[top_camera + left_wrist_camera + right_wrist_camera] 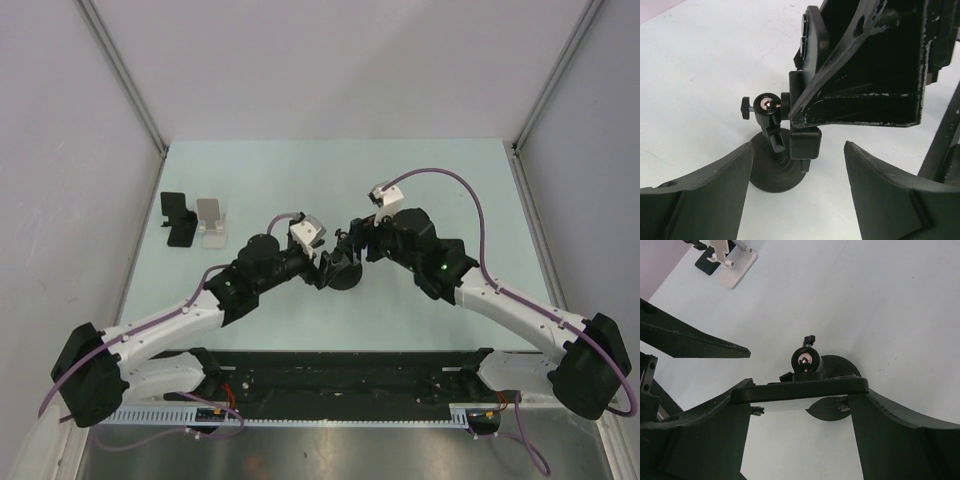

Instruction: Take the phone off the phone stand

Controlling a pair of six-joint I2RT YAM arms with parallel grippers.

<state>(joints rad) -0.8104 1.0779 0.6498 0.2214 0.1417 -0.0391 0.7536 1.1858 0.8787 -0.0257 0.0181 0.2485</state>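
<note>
Top external view: both arms meet mid-desk (300, 170) over the phone stand (345, 272). The right claw (805, 388) is closed across the phone (775, 391), with a finger against each short end. The left claw (797, 147) stands wide, its fingers flanking the stand's round base without touching it. The phone sits directly in front of the ball joint (805, 360), apparently seated in its clamp. Status: grasp made, extraction not done. Remaining: lift the phone clear; the base will likely need restraining.
</note>
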